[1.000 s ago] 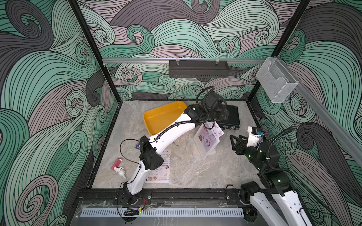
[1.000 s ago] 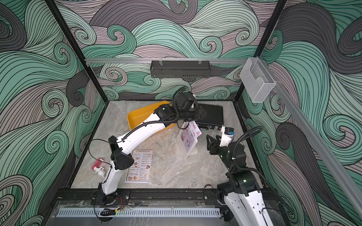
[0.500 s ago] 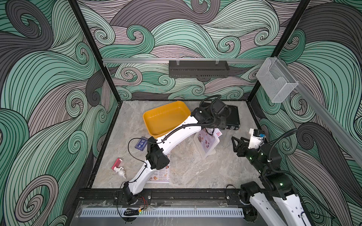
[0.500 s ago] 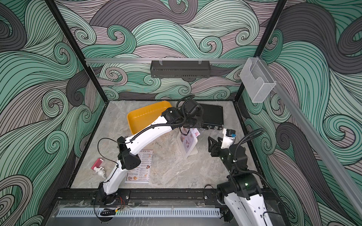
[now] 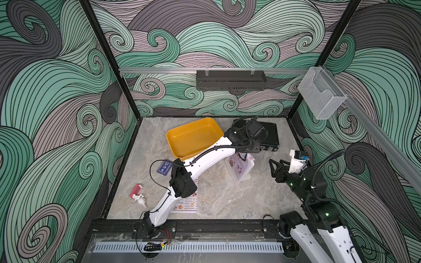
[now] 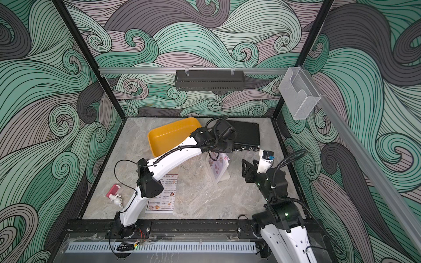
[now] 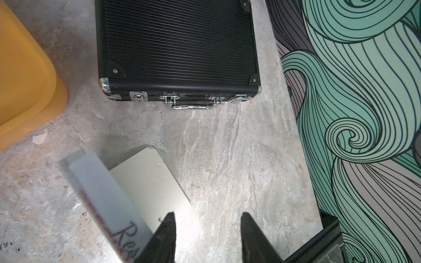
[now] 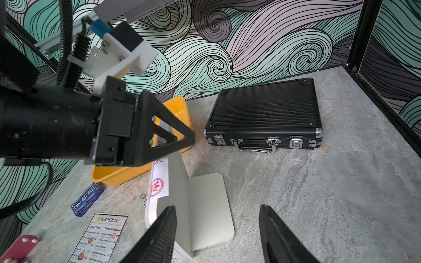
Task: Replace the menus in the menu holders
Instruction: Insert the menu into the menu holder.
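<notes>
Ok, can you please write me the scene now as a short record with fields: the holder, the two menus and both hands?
menu holder: standing on the table, near the black case
special menu: inside the holder, top edge sticking out
Dim Sum Inn menu: flat on the table, partly under the left arm
left hand: open, at the special menu's top edge, not closed on it
right hand: open, empty, facing the holder's foot side

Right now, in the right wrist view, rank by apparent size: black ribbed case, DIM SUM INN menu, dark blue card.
1. black ribbed case
2. DIM SUM INN menu, partly out of frame
3. dark blue card
</notes>
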